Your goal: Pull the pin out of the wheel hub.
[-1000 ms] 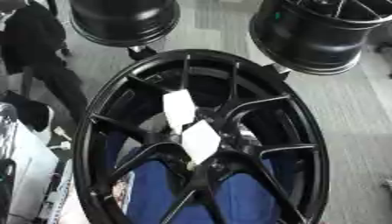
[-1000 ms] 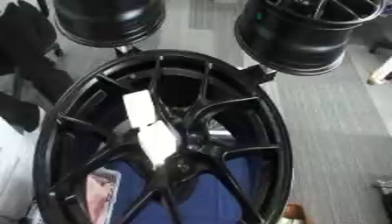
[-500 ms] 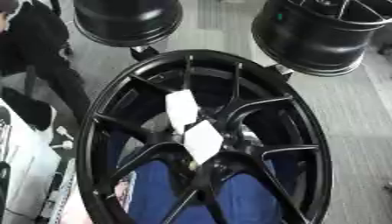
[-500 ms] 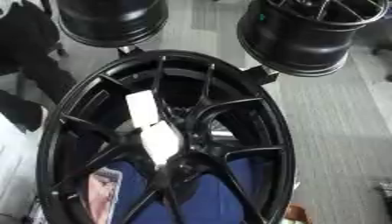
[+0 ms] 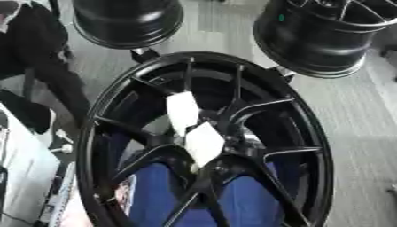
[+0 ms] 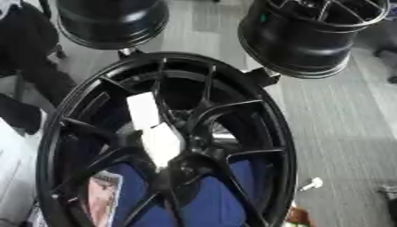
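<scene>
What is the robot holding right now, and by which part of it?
Nothing that can be seen: neither hand shows in either eye view. The black wheel stands near two others, with two white pieces at its hub; what they are cannot be told.

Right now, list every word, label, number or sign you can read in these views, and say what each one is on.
None can be read.
White tags at the wheel hub: blank faces, no print showing.
Green mark on the far right wheel: too small to read.
Printed sheet behind the spokes: blurred, unreadable.
</scene>
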Robot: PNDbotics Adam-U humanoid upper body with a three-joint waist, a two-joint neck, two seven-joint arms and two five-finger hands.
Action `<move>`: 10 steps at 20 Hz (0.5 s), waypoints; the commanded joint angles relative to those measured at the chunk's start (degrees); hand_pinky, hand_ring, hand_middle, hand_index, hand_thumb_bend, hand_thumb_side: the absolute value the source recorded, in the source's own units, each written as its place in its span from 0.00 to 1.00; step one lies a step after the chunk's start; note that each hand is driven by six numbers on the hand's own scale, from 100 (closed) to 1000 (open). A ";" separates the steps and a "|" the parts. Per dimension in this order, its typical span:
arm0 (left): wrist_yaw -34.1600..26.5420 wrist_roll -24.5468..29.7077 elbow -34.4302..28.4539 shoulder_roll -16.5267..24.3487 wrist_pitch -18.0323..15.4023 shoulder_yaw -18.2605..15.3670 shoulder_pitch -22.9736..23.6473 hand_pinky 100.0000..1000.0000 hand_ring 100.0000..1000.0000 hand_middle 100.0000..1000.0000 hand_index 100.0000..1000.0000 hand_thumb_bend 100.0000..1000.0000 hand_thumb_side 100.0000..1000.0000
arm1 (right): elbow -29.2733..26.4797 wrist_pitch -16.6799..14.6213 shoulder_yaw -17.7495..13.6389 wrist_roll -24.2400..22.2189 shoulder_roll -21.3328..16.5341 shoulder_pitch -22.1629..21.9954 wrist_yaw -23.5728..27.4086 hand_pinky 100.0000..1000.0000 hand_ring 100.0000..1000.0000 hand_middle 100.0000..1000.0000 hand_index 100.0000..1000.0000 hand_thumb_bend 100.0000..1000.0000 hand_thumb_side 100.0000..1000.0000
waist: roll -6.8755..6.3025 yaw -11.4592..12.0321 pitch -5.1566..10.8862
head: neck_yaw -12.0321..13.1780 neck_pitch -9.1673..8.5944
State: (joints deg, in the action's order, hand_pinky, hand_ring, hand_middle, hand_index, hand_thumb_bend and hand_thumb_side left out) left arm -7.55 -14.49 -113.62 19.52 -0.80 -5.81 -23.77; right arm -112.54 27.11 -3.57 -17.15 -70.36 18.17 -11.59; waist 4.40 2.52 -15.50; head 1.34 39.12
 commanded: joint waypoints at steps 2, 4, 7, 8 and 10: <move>-0.09 0.36 -0.97 0.47 -0.10 0.22 -0.90 0.64 0.69 0.44 0.77 0.00 0.68 | -2.00 0.98 1.57 3.59 -1.74 1.44 2.19 0.87 0.79 0.73 0.76 0.00 0.00 | -0.28 0.08 1.28 | 0.04 -0.92; -0.11 0.46 -0.97 0.49 -0.07 0.32 -0.93 0.64 0.69 0.44 0.77 0.00 0.68 | -2.04 0.69 2.54 5.22 -1.65 1.82 3.37 0.87 0.78 0.73 0.76 0.00 0.00 | -0.44 0.08 1.31 | 0.25 -0.98; -0.13 0.57 -0.97 0.48 -0.07 0.41 -0.99 0.64 0.69 0.44 0.77 0.00 0.68 | -2.05 0.01 3.73 7.85 -1.37 2.19 5.15 0.87 0.78 0.73 0.75 0.00 0.00 | -0.65 0.02 1.32 | 0.36 -1.06; -0.13 0.62 -0.97 0.47 -0.08 0.46 -1.03 0.64 0.69 0.44 0.77 0.00 0.68 | -2.05 -0.33 4.15 8.74 -1.22 2.18 5.78 0.87 0.78 0.73 0.75 0.00 0.00 | -0.71 -0.01 1.30 | 0.35 -1.11; -0.16 0.72 -0.97 0.46 -0.06 0.54 -1.03 0.64 0.69 0.44 0.77 0.00 0.68 | -2.05 -0.88 4.91 10.61 -0.85 2.00 6.68 0.86 0.77 0.72 0.75 0.00 0.00 | -0.86 -0.07 1.22 | 0.35 -1.16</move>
State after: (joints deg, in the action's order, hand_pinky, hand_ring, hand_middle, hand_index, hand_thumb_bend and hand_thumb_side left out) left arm -7.58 -13.97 -113.62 19.51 -0.76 -5.42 -23.84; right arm -113.94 26.46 1.63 -7.73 -70.11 19.64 -5.84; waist 3.67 2.52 -15.23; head 1.55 38.69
